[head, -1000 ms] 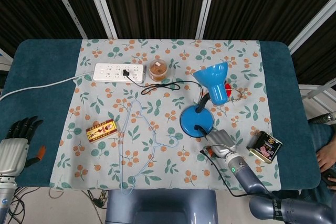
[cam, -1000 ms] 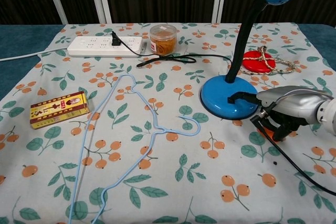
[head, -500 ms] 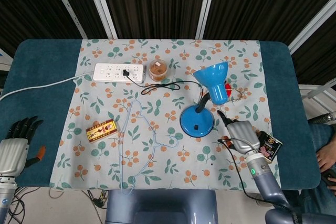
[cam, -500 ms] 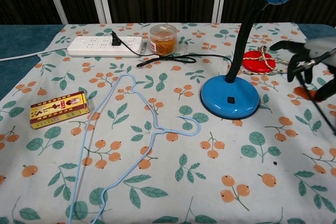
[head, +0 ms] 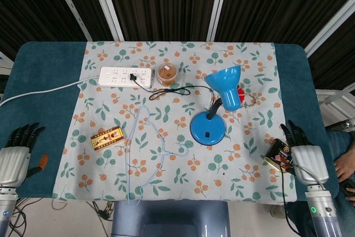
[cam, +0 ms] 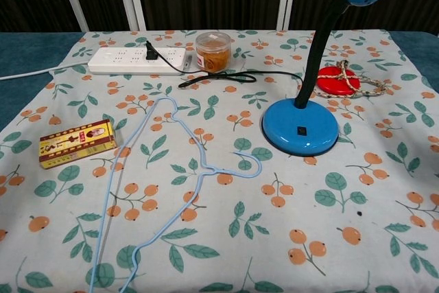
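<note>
Nearest the robot, at the table's front edge, the right hand (head: 307,159) is held flat above the table with its dark fingers (head: 292,132) spread and straight, gripping nothing; its inner side is just beside, perhaps touching, a small dark printed tin (head: 279,155) that sits at the right border of the floral tablecloth (head: 166,187). At the opposite front corner the left hand (head: 13,159) is held over the teal table edge (head: 41,109), fingers likewise apart and holding nothing, well apart from everything on the cloth. A little further in lie a pale blue wire clothes hanger (cam: 168,190) and, to its left, a flat red and gold rectangular box (cam: 76,143). Beyond the hanger's hook stands a blue desk lamp (cam: 302,125) on a round base, its black cord (cam: 226,77) running back to a white power strip (cam: 137,60). Beside the strip is a clear round jar with brown contents (cam: 213,50), and behind the lamp a red disc with a coiled rope (cam: 341,79).
</note>
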